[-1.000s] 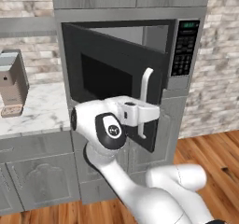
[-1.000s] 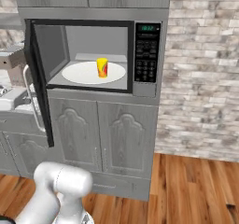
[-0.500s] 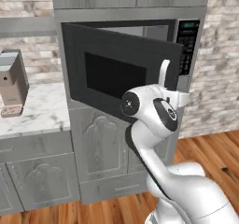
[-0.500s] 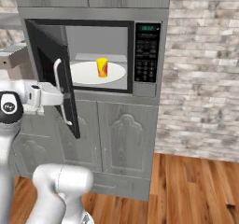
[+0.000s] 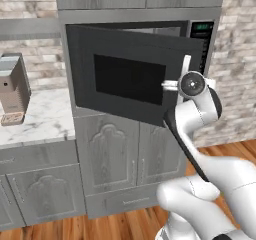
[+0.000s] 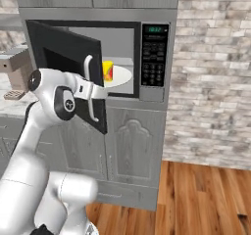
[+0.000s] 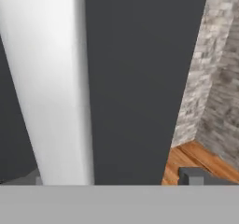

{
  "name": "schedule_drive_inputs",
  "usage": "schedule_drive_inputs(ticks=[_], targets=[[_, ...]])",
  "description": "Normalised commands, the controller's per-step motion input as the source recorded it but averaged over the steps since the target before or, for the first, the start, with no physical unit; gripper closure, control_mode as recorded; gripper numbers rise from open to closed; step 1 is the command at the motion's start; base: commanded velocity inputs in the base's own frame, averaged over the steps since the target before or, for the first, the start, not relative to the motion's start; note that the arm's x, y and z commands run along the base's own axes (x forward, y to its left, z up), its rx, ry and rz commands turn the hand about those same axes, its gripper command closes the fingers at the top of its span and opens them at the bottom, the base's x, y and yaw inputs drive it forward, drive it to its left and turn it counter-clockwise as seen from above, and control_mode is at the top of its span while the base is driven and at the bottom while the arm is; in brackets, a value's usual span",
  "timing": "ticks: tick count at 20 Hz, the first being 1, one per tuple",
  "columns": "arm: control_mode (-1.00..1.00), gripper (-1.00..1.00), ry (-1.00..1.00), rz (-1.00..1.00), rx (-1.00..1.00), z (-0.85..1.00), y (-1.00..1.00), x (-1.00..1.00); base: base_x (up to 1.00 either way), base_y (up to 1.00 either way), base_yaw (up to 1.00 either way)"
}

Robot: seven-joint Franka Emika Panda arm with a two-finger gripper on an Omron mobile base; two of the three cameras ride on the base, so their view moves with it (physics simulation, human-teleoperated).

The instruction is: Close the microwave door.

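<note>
Closing push under way: door [image 5: 130, 76] roughly half shut on microwave [image 6: 147, 48], claw [image 6: 100, 93] against white handle [image 6: 88, 89], grip unclear; next, press until it latches.

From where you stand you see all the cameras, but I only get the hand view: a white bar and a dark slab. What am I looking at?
Observer: The white bar is the handle of the microwave door, seen from very close. The gripper sits right at it.
Visitor: Is that door shut?
Observer: No, it stands partly open. The right base view shows a gap beside the keypad panel.
Visitor: Anything inside the oven?
Observer: Yes, a small yellow and red cup stands on the white turntable inside the microwave.
Visitor: What else is nearby?
Observer: A small grey appliance stands on the marble counter left of the oven.
</note>
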Motion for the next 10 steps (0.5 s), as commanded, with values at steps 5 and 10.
schedule_drive_inputs(ticks=[5,10], targets=[[-1.0,-1.0,0.0,0.27,0.07,0.0,-0.27,0.7,0.0,0.0,0.0],[-1.0,-1.0,0.0,0.33,0.02,0.01,-0.22,0.76,0.0,0.0,0.0]])
